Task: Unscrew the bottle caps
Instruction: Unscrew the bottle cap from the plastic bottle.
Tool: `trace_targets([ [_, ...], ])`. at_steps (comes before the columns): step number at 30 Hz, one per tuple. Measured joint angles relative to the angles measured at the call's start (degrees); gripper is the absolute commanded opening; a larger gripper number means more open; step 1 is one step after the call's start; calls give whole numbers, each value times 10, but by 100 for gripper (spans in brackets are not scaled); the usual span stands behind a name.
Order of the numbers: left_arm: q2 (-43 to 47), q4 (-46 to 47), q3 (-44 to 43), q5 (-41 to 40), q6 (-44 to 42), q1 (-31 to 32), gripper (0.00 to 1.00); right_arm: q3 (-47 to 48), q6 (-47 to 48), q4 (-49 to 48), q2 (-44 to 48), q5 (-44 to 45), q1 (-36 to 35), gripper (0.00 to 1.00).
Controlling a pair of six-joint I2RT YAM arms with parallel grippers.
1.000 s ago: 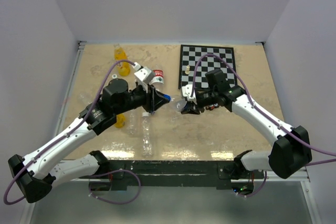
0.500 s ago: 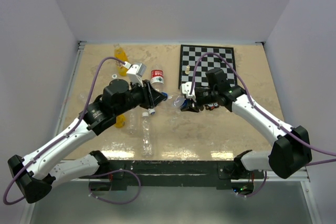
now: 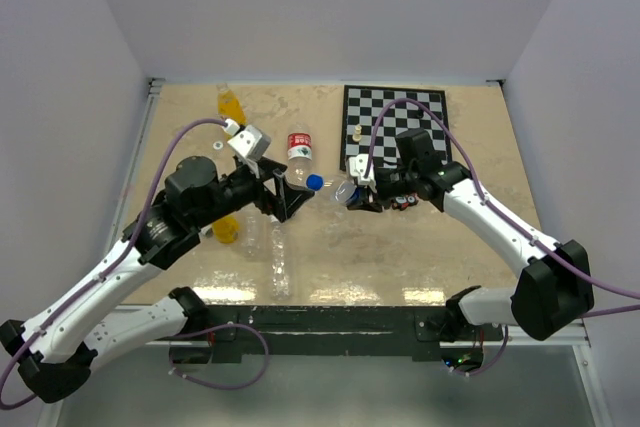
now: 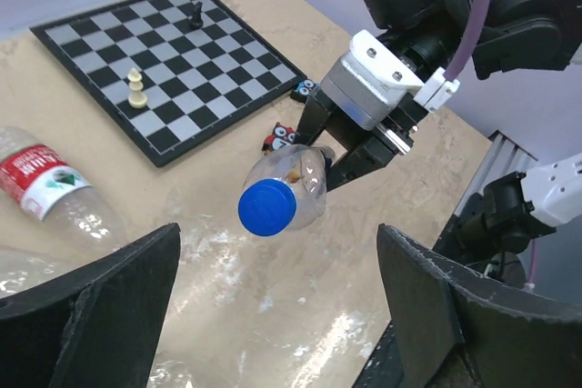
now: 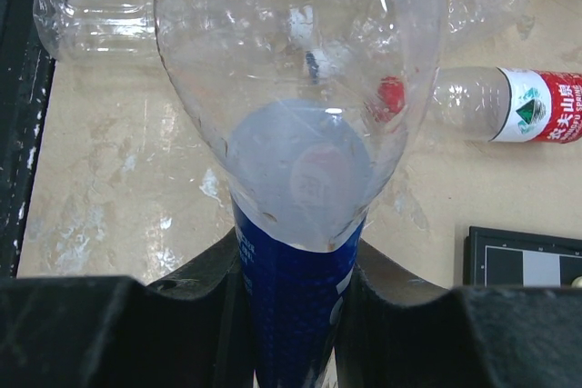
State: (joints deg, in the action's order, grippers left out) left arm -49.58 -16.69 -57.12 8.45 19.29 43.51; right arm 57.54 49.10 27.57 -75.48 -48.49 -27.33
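Above the middle of the worktop (image 3: 450,247), the right claw (image 4: 338,147) is clamped on a clear bottle (image 4: 296,179) with a blue label. Nothing shows inside it. Its blue cap (image 4: 267,208) sits on the neck, facing the left claw (image 4: 277,233), whose jaws stand wide and apart from the cap. A red-labelled bottle (image 3: 299,146) lies just left of the chessboard (image 3: 395,127). An orange-yellow bottle (image 3: 230,104) lies near the far left corner, and clear unlabelled bottles (image 3: 278,257) lie toward the near edge.

Overhead, two wrist close-ups, shared bottle (image 4: 305,179)
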Motion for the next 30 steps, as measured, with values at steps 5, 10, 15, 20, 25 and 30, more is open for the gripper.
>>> trace_targets([
  [5, 30, -17, -3, 0, -73, 0, 97, 0, 4, 3, 0, 0, 0, 0],
  [10, 41, -22, -3, 2, -123, 0, 98, 0, 9, 7, 0, 0, 0, 0],
  [15, 41, -19, 8, 4, -144, 0, 98, 0, 14, 13, 0, 0, 0, 0],
  [20, 38, -21, 17, 10, -157, 0, 99, 0, 18, 16, 0, 0, 0, 0],
  [25, 39, -18, 17, 24, -175, 0, 99, 0, 24, 18, 0, 0, 0, 0],
  [30, 44, -18, 17, 41, -203, 0, 100, 0, 27, 21, 0, -1, 0, 0],
])
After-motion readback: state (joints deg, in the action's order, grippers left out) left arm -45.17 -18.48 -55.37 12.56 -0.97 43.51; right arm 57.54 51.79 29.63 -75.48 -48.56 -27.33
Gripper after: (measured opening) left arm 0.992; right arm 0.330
